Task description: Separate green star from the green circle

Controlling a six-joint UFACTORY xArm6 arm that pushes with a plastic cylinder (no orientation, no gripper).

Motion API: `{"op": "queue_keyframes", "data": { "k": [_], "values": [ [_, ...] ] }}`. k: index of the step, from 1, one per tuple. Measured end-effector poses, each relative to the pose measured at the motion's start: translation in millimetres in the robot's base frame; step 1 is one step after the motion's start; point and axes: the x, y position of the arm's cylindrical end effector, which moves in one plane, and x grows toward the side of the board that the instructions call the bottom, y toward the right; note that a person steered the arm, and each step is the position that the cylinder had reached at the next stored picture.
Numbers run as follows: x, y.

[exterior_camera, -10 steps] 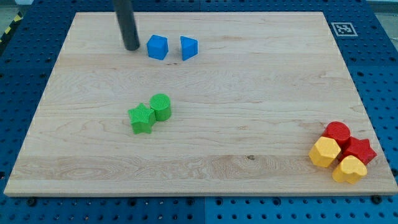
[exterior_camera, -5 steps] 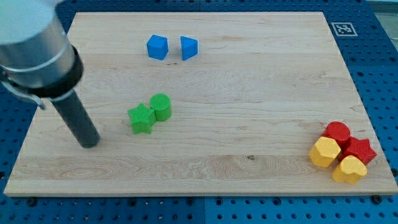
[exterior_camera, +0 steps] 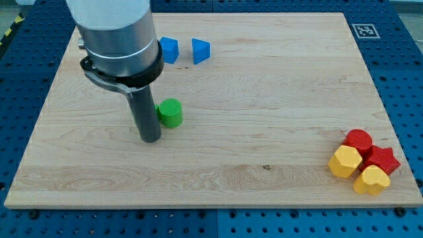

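The green circle (exterior_camera: 171,113) lies left of the board's middle. My tip (exterior_camera: 151,139) stands just left of and below it, where the green star lay before. The dark rod and the grey arm body above it cover that spot, so the green star hardly shows. I cannot tell whether the star still touches the circle. The rod's right side is up against the circle's left edge in the view.
Two blue blocks (exterior_camera: 170,50) (exterior_camera: 200,50) lie near the view's top, the left one partly behind the arm. A red circle (exterior_camera: 359,140), a red star (exterior_camera: 383,159) and two yellow blocks (exterior_camera: 345,161) (exterior_camera: 371,179) cluster at the bottom right on the wooden board (exterior_camera: 277,99).
My tip swept from the view's top down to a place left of the green star, then right onto the green star's spot. The star is now mostly hidden; the green circle looks unmoved.
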Motion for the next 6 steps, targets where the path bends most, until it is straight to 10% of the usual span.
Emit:
{"op": "queue_keyframes", "data": {
  "k": [6],
  "values": [
    [-27,32]
  ]
}}
